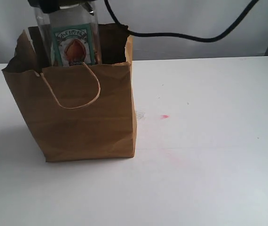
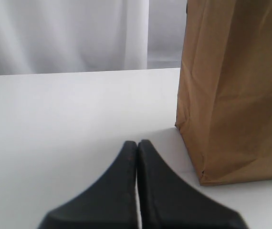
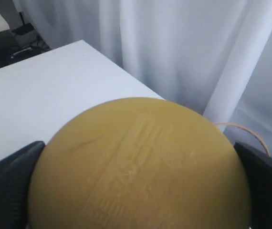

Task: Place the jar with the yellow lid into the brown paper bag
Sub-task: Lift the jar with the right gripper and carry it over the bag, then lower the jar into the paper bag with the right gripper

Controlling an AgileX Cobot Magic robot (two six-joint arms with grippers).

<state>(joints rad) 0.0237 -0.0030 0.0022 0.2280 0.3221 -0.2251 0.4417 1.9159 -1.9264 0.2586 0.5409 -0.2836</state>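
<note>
The brown paper bag [image 1: 87, 127] stands upright at the table's left, its cord handle hanging down the front. The yellow-lidded jar [image 1: 73, 44], clear with a green-bordered nut label, hangs in the bag's mouth with its lower part hidden behind the front rim. My right gripper [image 1: 61, 4] grips it from above, mostly cut off by the frame's top. In the right wrist view the mustard lid [image 3: 141, 157] fills the frame between the black fingers [image 3: 9, 191] of the right gripper [image 3: 141, 183]. My left gripper [image 2: 137, 143] is shut on nothing, low over the table beside the bag [image 2: 236, 95].
A black cable [image 1: 190, 35] hangs across the back above the white table [image 1: 209, 165]. A small pink mark [image 1: 164, 116] lies on the table right of the bag. White curtains close off the back.
</note>
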